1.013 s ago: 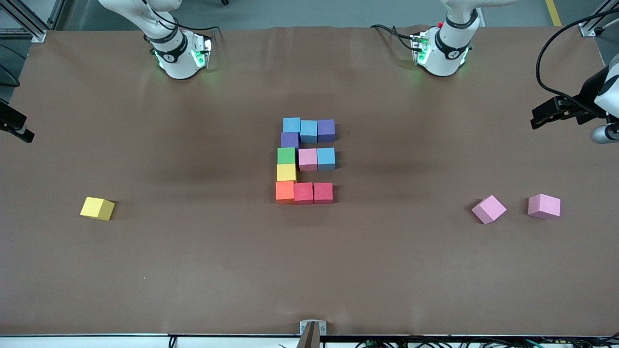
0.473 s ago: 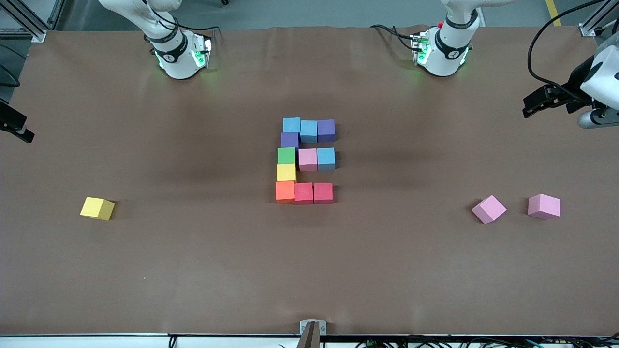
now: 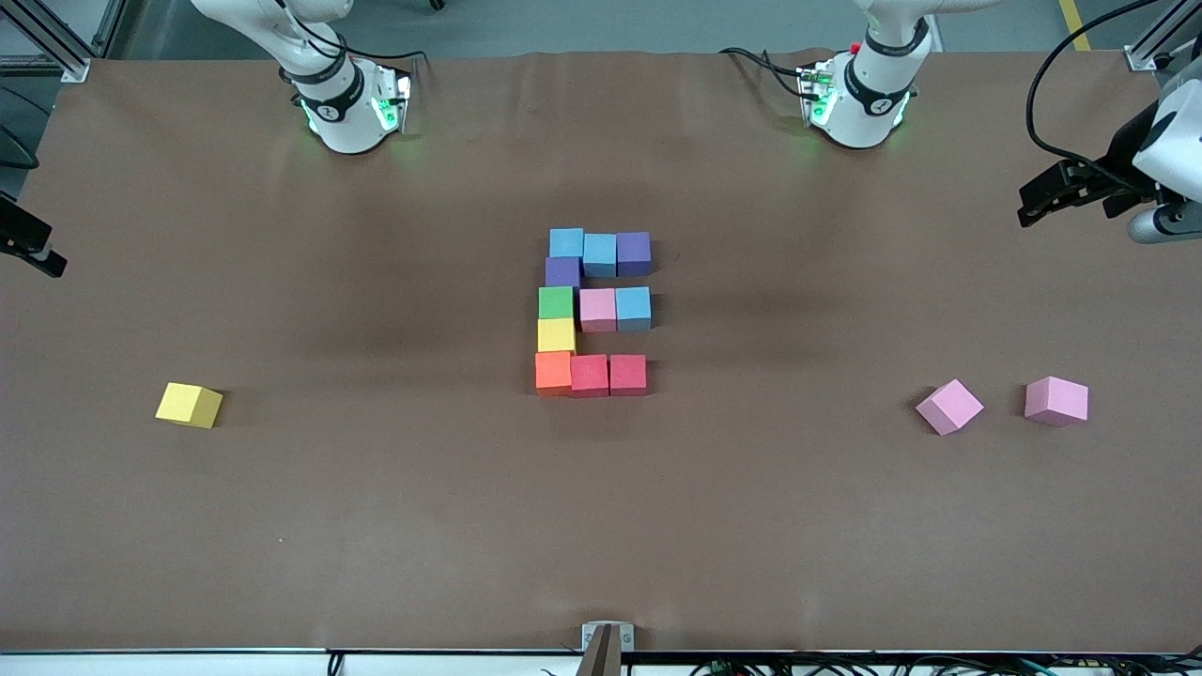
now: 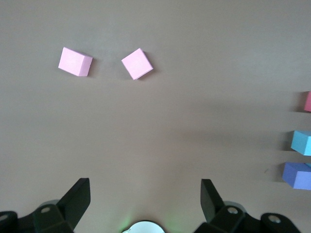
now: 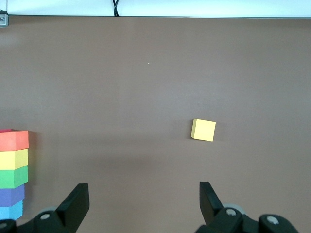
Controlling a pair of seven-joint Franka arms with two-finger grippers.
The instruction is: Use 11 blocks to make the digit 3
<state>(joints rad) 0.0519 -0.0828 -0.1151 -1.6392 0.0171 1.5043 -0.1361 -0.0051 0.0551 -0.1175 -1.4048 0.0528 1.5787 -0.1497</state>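
The blocks form an E-like digit 3 point(image 3: 556, 319) mid-table. Its column runs light blue point(image 3: 566, 242), purple point(image 3: 562, 271), green point(image 3: 556, 302), yellow point(image 3: 556, 334), orange point(image 3: 553, 370). The bars add light blue point(image 3: 599, 254) and purple point(image 3: 634, 253), bright pink point(image 3: 597, 309) and light blue point(image 3: 633, 308), and two reds point(image 3: 590, 374) point(image 3: 627, 373). My left gripper point(image 3: 1033, 202) point(image 4: 146, 194) hangs open and empty high over the left arm's end. My right gripper point(image 3: 38, 253) point(image 5: 144, 196) hangs open and empty over the right arm's end.
Two pale pink cubes point(image 3: 949, 406) point(image 3: 1056, 401) lie loose toward the left arm's end, nearer the front camera than the figure. A spare yellow cube point(image 3: 189, 405) point(image 5: 203, 130) lies toward the right arm's end. Brown table surface point(image 3: 601, 526) surrounds the figure.
My left gripper has drifted a little toward the robots' side of the table and stays open. The blocks and the right gripper have not moved.
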